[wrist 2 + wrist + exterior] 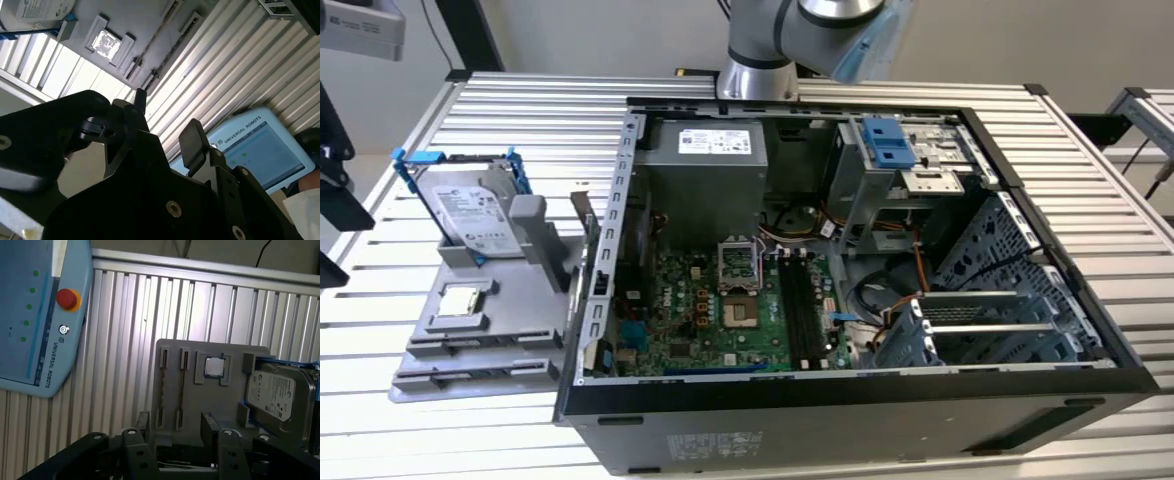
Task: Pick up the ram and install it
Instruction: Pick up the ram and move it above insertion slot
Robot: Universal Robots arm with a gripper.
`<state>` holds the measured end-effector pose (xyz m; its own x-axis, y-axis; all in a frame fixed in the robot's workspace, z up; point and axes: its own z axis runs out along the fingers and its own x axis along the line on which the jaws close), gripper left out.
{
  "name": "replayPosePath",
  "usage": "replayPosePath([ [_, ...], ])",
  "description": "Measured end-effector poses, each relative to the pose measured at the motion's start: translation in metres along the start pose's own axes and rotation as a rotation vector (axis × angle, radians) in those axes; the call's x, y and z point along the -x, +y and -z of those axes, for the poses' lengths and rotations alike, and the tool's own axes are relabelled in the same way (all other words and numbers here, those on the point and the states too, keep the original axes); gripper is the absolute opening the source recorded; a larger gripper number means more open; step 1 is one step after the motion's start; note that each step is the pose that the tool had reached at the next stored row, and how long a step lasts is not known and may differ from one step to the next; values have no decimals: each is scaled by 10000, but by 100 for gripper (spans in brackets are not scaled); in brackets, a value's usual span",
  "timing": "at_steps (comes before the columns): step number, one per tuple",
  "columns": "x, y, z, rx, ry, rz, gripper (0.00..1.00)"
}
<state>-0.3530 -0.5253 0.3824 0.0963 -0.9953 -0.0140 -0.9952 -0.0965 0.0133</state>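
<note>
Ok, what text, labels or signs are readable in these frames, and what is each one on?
On the teach pendant, in the first wrist view: one line of maker's lettering, a brand name, left unquoted.
On the hard drive: a pale printed label, too small to read.
On the power supply: a white label, too small to read.
On the computer case: an outer sticker, blurred.

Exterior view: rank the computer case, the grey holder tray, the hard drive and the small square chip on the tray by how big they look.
Largest to smallest:
1. computer case
2. grey holder tray
3. hard drive
4. square chip
The differences are plain; nearness to the camera does not blur them.
</note>
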Motion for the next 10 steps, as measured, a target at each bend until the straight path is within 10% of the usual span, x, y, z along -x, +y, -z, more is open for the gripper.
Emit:
replayPosePath([
  [3,10,-3,-25,-18,-199,-31,100],
  [10,23,-14,-118,-1,-180,-83,100],
])
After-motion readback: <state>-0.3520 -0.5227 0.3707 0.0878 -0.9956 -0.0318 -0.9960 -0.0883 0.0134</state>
